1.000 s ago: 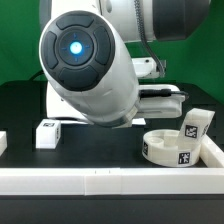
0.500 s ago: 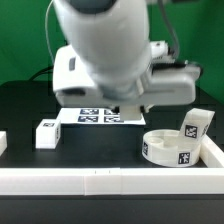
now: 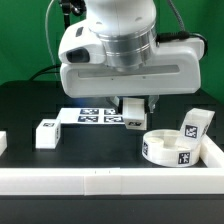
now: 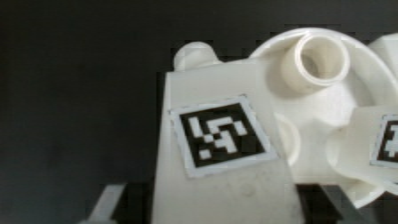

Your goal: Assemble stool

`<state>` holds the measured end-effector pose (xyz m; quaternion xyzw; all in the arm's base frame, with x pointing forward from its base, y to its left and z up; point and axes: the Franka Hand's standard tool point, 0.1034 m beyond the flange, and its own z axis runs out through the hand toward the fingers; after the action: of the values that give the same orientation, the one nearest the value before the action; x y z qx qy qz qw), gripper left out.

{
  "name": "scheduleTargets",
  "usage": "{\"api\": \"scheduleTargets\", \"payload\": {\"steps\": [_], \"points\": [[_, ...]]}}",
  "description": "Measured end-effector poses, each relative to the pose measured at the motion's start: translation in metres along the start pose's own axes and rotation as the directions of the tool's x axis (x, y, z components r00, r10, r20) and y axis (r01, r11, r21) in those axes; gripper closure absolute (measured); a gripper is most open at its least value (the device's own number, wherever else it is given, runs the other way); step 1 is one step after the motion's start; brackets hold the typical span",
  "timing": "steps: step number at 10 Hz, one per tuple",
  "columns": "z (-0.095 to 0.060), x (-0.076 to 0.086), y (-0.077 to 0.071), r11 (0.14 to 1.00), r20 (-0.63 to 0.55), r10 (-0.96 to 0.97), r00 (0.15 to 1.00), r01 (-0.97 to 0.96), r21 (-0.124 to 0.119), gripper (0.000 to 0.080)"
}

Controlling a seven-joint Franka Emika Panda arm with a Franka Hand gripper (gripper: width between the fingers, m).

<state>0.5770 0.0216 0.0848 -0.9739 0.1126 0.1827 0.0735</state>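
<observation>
Clamping a white leg [image 3: 133, 112] between its two fingers [image 3: 151, 102], the gripper [image 3: 134, 108] stood about half open, jaws pressed against the leg's sides well above the black table [image 3: 30, 100]. The held leg carried a black-and-white square tag and no readable writing. The round seat [image 3: 168, 150], tagged on its rim, lay by the white rail [image 3: 100, 180] at the exterior view's right. A second leg [image 3: 197, 124] stood tilted in the seat, at its right side. A third leg [image 3: 47, 134] sat well apart toward the exterior view's left.
</observation>
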Motion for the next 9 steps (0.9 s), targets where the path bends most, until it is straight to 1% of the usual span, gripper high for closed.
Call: {"api": "scheduleTargets", "payload": {"steps": [1, 2, 3, 4, 5, 7, 8, 9], "points": [[-0.002, -0.008, -0.007, 1.000, -0.066, 0.005, 0.998, -0.005, 0.000, 0.0472], [-0.008, -0.013, -0.013, 1.000, -0.178, 0.003, 0.984, -0.002, 0.003, 0.0472], [-0.012, -0.023, -0.019, 1.000, -0.215, -0.009, 0.977, 0.009, 0.002, 0.0472], [-0.018, -0.017, -0.022, 1.000, -0.280, -0.012, 0.960, 0.014, 0.005, 0.0472], [-0.017, -0.013, -0.023, 1.000, -0.341, -0.015, 0.940, 0.017, 0.004, 0.0472], [-0.018, -0.009, -0.025, 1.000, -0.496, -0.024, 0.868, 0.029, 0.003, 0.0472], [-0.019, -0.013, -0.026, 0.999, -0.565, -0.028, 0.825, 0.036, 0.004, 0.0472], [-0.018, -0.018, -0.027, 0.999, -0.599, -0.015, 0.800, 0.029, 0.013, 0.0472]]}}
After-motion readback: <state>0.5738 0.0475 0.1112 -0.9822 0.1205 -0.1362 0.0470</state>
